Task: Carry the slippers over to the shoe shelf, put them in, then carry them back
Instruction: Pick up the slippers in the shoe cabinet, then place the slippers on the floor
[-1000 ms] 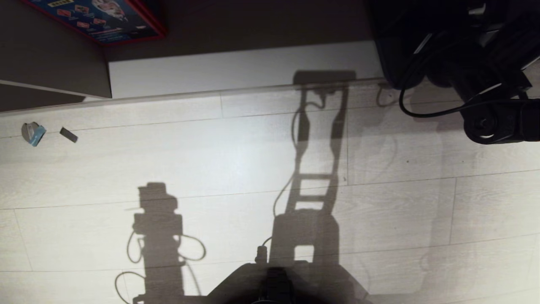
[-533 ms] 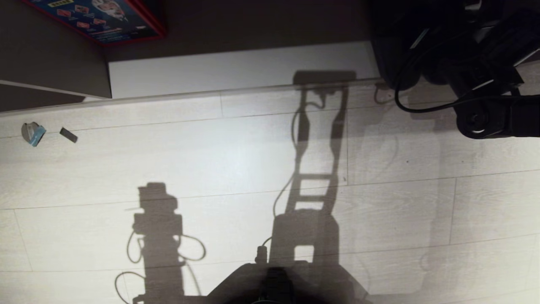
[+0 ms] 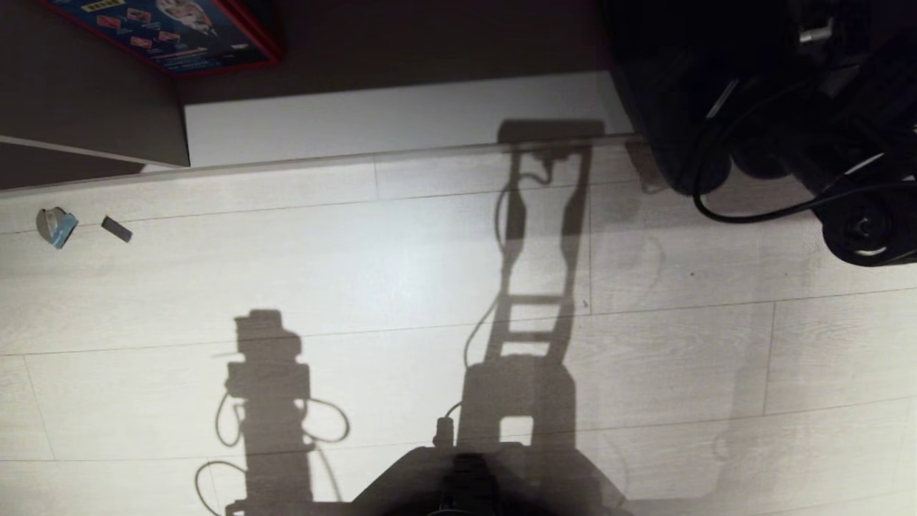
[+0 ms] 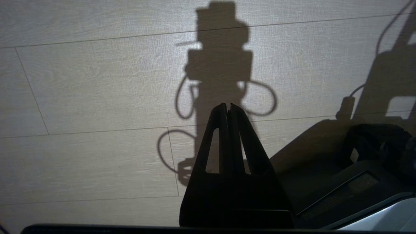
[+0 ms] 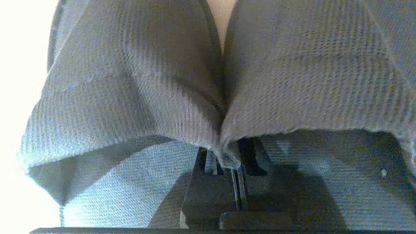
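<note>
In the right wrist view the blue-grey slippers [image 5: 130,84] fill the picture side by side, and their bands are bunched together where my right gripper [image 5: 224,156] is shut on them. From the head camera my right arm [image 3: 860,229] is a dark shape at the top right. A dark bulk [image 3: 659,107] below it covers the right end of the shoe shelf's pale base board [image 3: 394,118]. The gripper itself cannot be made out there. My left gripper [image 4: 227,105] is shut on nothing above the wood floor. It is outside the head view.
A red-edged colourful box [image 3: 165,29] lies at the top left by the unit's dark divider [image 3: 93,107]. A small blue-grey scrap [image 3: 56,226] and a dark chip [image 3: 116,228] lie on the floor at the left. My base [image 3: 466,480] shows at the near edge.
My right arm has shifted right and nearer in the head view. The dark bulk under it has grown and spread left over the board's end. The floor and shelf have not shifted.
</note>
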